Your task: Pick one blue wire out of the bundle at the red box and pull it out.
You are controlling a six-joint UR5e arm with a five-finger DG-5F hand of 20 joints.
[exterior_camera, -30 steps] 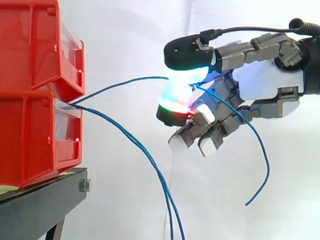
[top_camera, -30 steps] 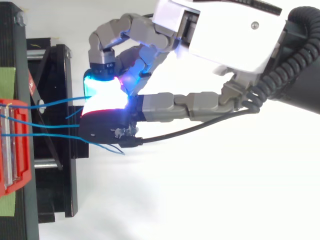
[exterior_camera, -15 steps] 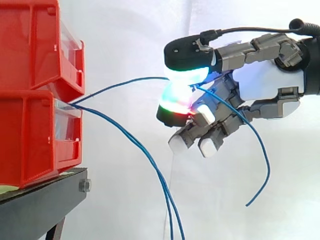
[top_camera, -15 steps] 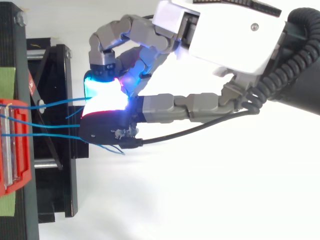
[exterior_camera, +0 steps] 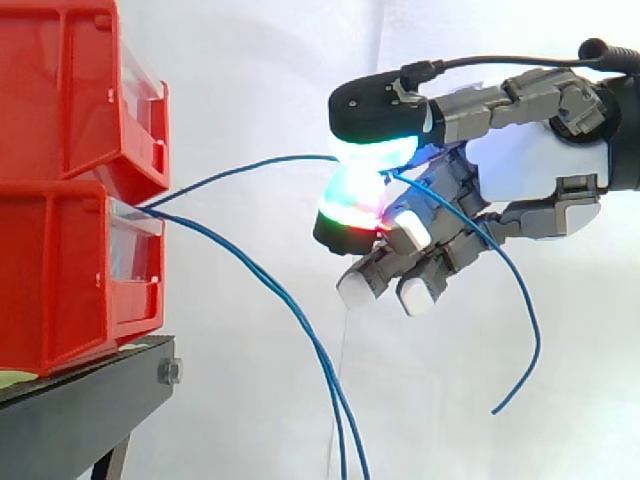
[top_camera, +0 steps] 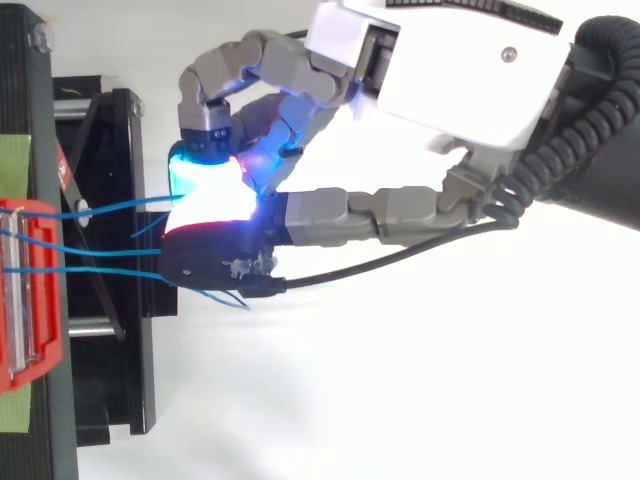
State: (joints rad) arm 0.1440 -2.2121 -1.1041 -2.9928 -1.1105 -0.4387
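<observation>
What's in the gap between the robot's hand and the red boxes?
In the side view, just wires: one blue wire runs from the red boxes to the hand's pinching fingertips; other blue wires droop down.

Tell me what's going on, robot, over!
Robot hand pinching one blue wire. Wire arcs from red box to the pinch, not out yet. Other wires droop below, nothing blocking.

bin (exterior_camera: pixel 60 100): 2, red, stacked | wire (top_camera: pixel 105 252): 3, blue, leaving the bins, 1 up to hand (exterior_camera: pixel 530 160), 2 drooping below | stand (exterior_camera: pixel 70 415): 1, black, under bins | hand: 1
</observation>
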